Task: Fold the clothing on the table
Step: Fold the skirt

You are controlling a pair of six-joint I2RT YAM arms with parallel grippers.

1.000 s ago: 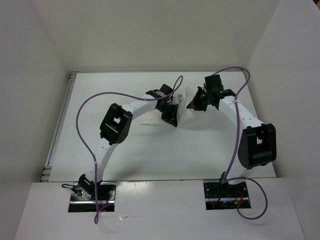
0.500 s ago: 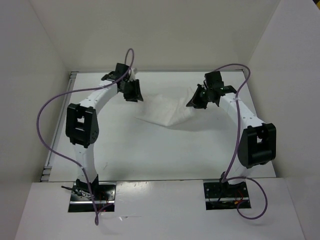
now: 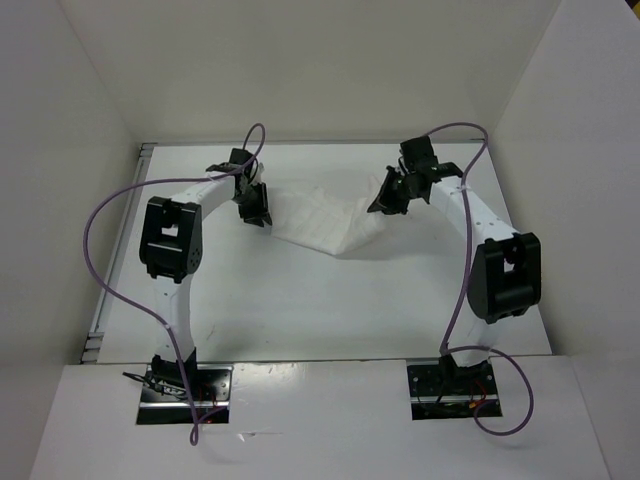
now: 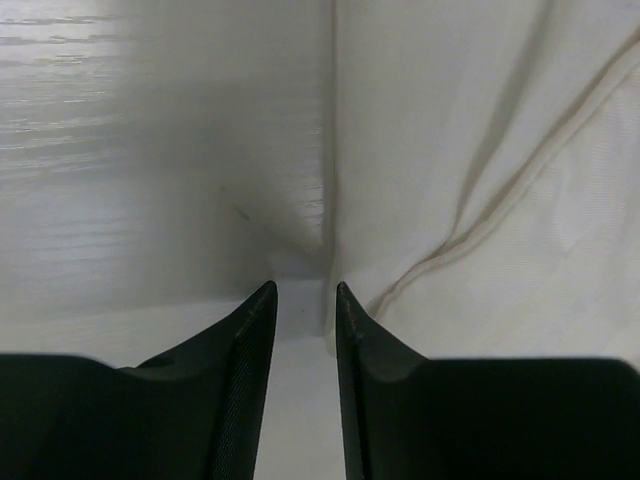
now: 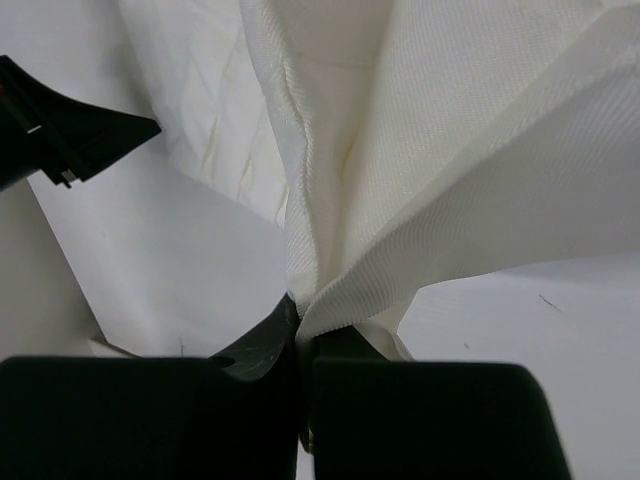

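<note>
White clothing (image 3: 315, 215) rises by one corner above the far middle of the worktop (image 3: 300, 300).
Right end effector (image 5: 300, 305) is clamped on the fabric; left end effector (image 4: 300, 290), jaws slightly apart at the opposite edge, holds nothing and may miss the thin hem, bunching the fold.

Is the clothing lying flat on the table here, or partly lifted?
Partly lifted: the right gripper pinches a bunched edge of the clothing, which slopes down onto the table.
</note>
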